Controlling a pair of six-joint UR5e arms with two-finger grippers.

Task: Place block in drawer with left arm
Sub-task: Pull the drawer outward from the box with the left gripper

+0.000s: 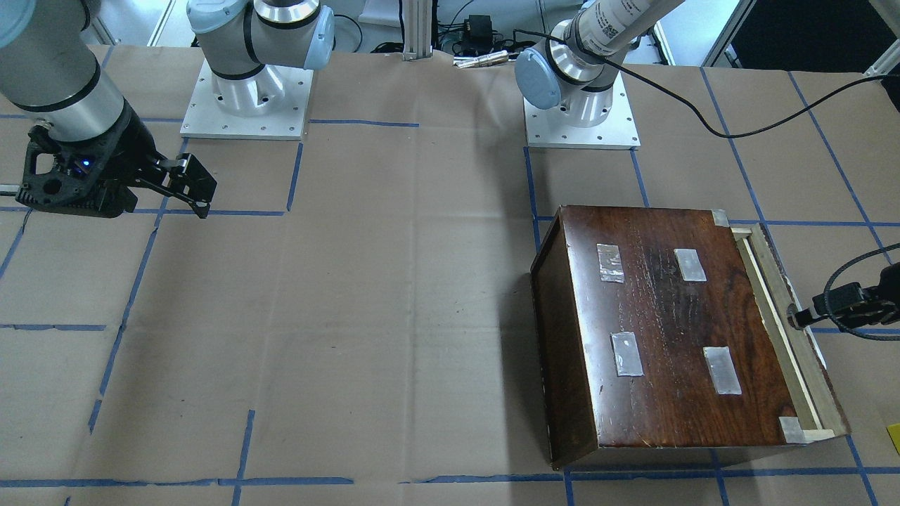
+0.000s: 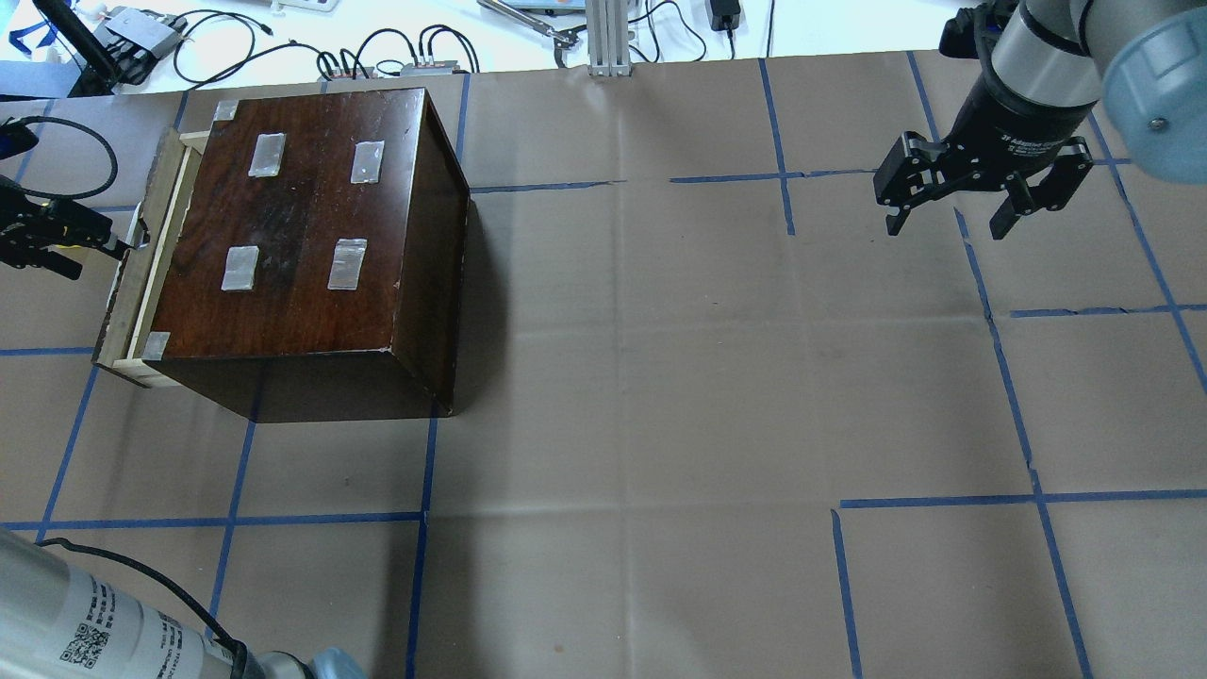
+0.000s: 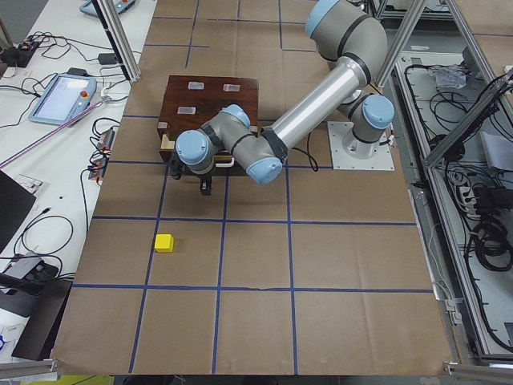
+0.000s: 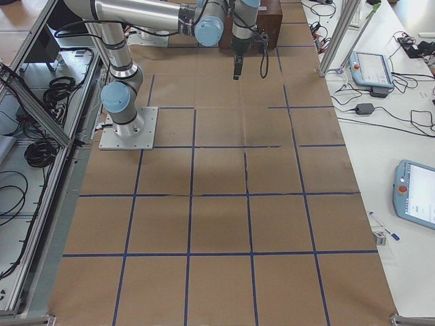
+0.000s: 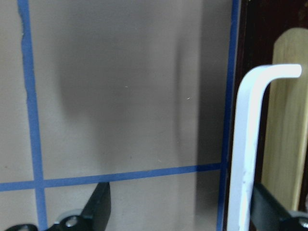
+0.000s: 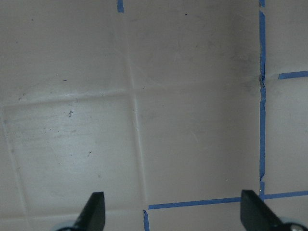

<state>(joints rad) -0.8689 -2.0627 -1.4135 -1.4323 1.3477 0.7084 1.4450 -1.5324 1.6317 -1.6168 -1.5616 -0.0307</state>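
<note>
The dark glossy cabinet (image 2: 302,217) stands on the robot's left half of the table. Its pale-wood drawer (image 2: 141,273) is out a little way and also shows in the front view (image 1: 773,309). My left gripper (image 2: 90,259) is open beside the drawer front, one fingertip at the round notch. In the left wrist view the left gripper (image 5: 185,211) has wide-apart fingers, with a white bent strip (image 5: 245,144) and pale wood at the right. The yellow block (image 3: 164,242) lies on the paper farther out than the left gripper, apart from it. My right gripper (image 2: 948,222) is open and empty.
Brown paper with blue tape lines covers the table (image 2: 660,377). The two arm bases (image 1: 246,91) stand at the robot's edge. Cables and devices (image 2: 396,57) lie beyond the far edge. The left arm's loose black cable (image 1: 738,130) hangs over the table.
</note>
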